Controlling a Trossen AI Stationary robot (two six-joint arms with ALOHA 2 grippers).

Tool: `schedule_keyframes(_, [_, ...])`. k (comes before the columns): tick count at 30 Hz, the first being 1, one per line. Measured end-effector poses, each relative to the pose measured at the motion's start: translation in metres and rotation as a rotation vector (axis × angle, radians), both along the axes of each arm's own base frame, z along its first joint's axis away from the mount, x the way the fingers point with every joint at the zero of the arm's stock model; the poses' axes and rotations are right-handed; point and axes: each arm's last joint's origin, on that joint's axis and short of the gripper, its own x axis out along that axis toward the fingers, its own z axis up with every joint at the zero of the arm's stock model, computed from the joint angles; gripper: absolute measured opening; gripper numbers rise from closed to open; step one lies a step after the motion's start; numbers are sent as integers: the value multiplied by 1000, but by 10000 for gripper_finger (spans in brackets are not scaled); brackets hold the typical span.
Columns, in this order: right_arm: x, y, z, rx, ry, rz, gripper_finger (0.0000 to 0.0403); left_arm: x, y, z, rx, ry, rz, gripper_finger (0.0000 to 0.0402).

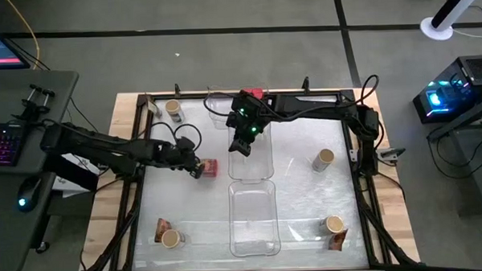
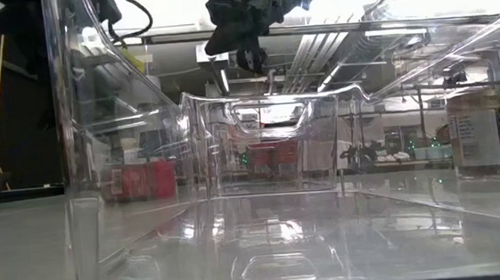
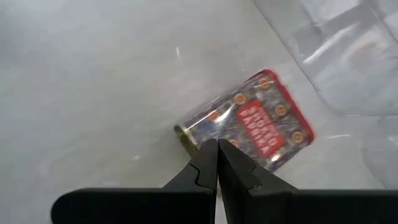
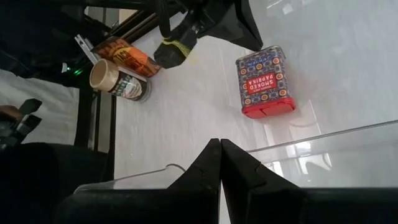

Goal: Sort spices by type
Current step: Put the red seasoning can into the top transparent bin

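Red paprika tin flat on tabletop; left gripper just beside it, jaws together. Right gripper over clear tray, jaws together.

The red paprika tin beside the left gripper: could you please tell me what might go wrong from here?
The left gripper hangs right over the red tin, which lies flat, with its fingers shut; it could shove the tin rather than grasp it. The clear tray wall stands close by, so the tin may jam there. The right gripper hovers over that tray, so the arms might cross.
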Motion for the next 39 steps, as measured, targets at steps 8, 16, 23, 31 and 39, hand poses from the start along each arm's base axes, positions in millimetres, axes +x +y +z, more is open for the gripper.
schedule_keyframes(8, [-1, -5, 0, 1, -2, -14, 0, 1, -1, -12, 5, -71, -26, 0])
schedule_keyframes(16, [-1, -8, 0, 3, 0, -23, 0, -4, -4, -23, -13, -79, -10, 0])
schedule_keyframes(23, [-1, -8, 0, 3, 0, -24, 0, -8, -9, -25, -2, -74, 13, 0])
schedule_keyframes(31, [-1, -8, 0, 8, 2, -29, 0, -16, -15, -19, -21, -81, 5, 0])
schedule_keyframes(39, [-2, -12, 0, 6, -1, -38, 0, -29, -17, -6, -28, -98, 2, 0])
